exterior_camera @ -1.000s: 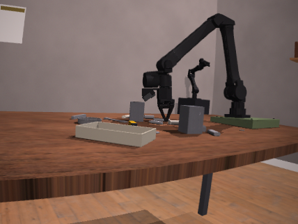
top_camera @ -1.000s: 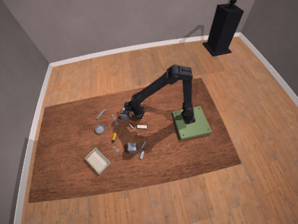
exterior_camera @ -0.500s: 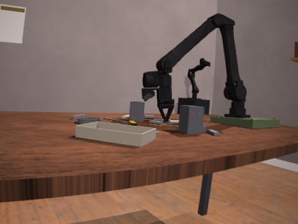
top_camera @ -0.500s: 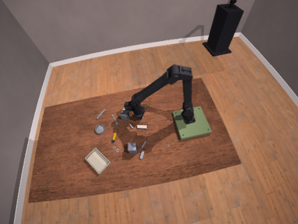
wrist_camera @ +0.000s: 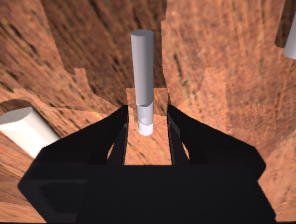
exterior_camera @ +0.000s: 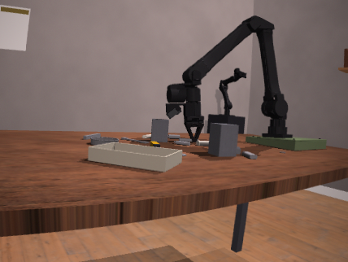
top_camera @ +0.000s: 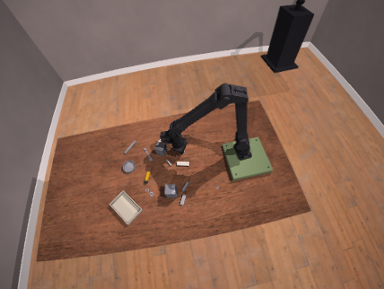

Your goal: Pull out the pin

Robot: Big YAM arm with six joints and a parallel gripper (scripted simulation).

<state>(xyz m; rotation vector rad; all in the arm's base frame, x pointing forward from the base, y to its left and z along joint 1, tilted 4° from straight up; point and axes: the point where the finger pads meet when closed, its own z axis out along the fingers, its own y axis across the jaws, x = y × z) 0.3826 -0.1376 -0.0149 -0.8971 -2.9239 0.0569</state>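
The grey pin (wrist_camera: 142,80) lies flat on the table, pointing away from the wrist camera. Its near end sits between the fingers of my gripper (wrist_camera: 146,112). The fingers stand apart with a gap on each side of the pin, so the gripper is open and low over the table (exterior_camera: 199,138). In the overhead view the pin (top_camera: 169,162) lies a little way from the grey block (top_camera: 160,147) beside the gripper. That block stands upright (exterior_camera: 159,130). A second grey block (top_camera: 170,190) (exterior_camera: 223,139) stands nearer the front.
A white cylinder (wrist_camera: 25,131) (top_camera: 182,163) lies just left of the fingers. A shallow cream tray (top_camera: 126,207), a round disc (top_camera: 128,167), a yellow-handled tool (top_camera: 146,176) and several small grey parts lie around. The arm's green base (top_camera: 247,158) is at the right.
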